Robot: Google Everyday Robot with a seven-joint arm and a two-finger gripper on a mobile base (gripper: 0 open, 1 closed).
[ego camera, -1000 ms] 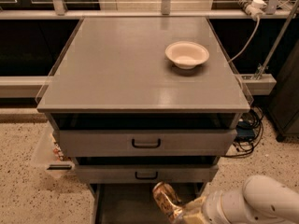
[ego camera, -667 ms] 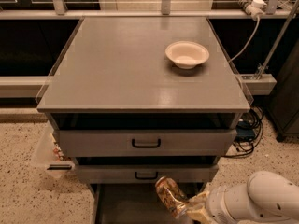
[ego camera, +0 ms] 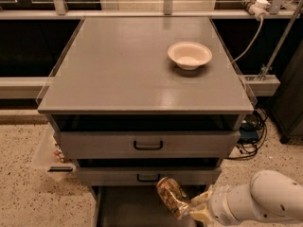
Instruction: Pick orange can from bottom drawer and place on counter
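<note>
The orange can (ego camera: 170,196), orange-gold with pale markings, is held tilted in my gripper (ego camera: 187,208) at the bottom of the camera view. The gripper is shut on the can's lower end and holds it above the open bottom drawer (ego camera: 128,209), just in front of the middle drawer's face. My white arm (ego camera: 258,203) reaches in from the lower right. The grey counter (ego camera: 128,65) lies above, well clear of the can.
A pale bowl (ego camera: 189,55) sits on the counter's right rear. Two upper drawers with black handles (ego camera: 147,145) are shut. Clear acrylic guards (ego camera: 54,72) edge the counter. Cables (ego camera: 248,126) hang at the right; speckled floor lies around the cabinet.
My gripper has lifted the can a little and shifted it slightly right above the bottom drawer. The arm has drawn further into view.
</note>
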